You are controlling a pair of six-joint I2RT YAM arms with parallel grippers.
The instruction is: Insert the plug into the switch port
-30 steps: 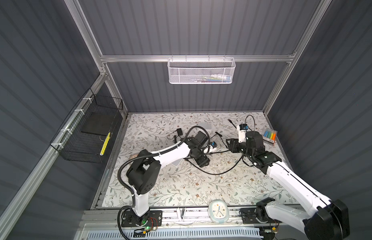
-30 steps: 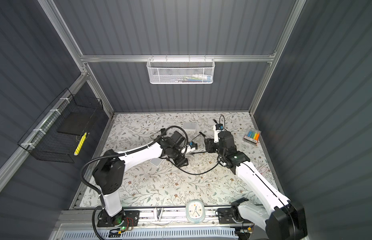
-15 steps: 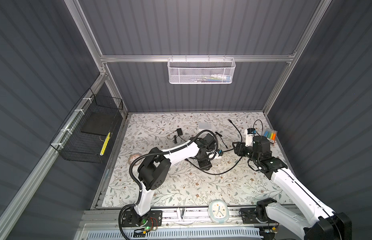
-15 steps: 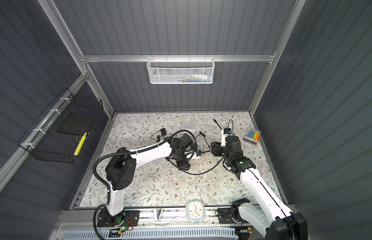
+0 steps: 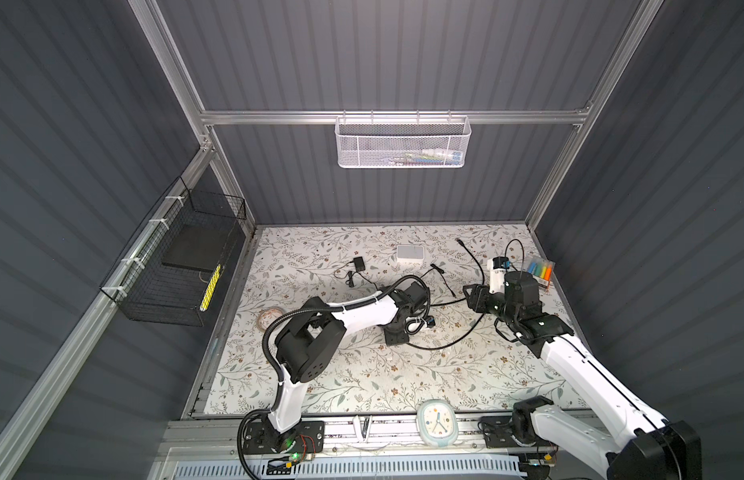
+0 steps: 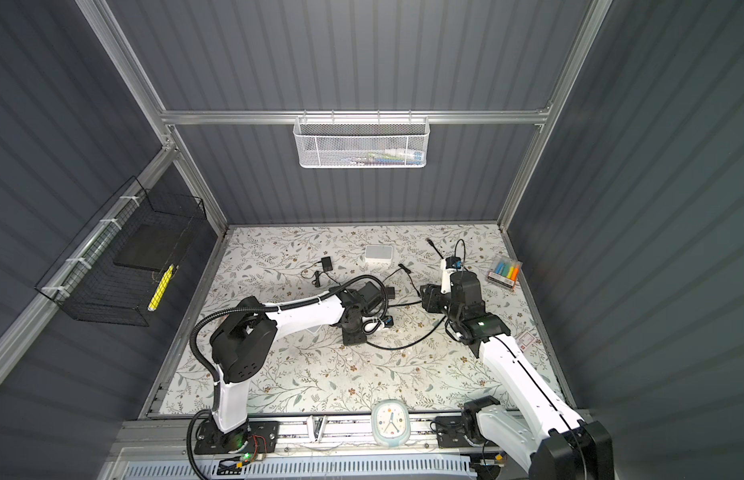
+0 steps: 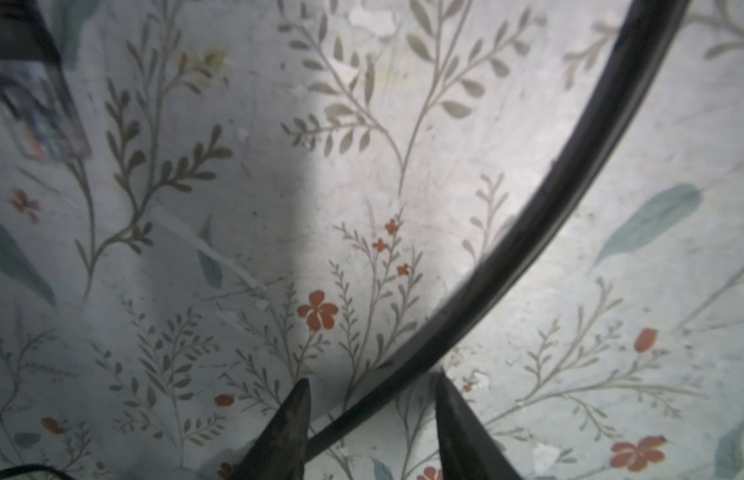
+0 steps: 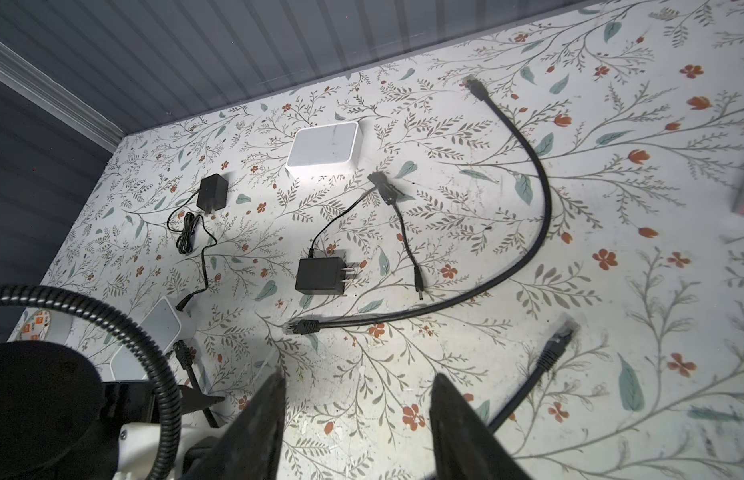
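A black network cable curves across the floral mat and passes between the fingertips of my left gripper. The jaws stand open around it, low over the mat. One plug of this cable lies beside my right gripper, which is open with nothing between its fingers. A blurred clear plug shows at the edge of the left wrist view. A small white switch box lies beside the left arm with a thin lead in it. I cannot see its ports.
A like white box sits at the back. Two black power adapters and a second black cable lie mid-mat. Coloured markers are at the right edge, a tape roll at the left, a clock on the front rail.
The left arm has swung in and brought its gripper down over the black cable, its jaws narrowing. The right arm has drawn back a little to the right, still open.
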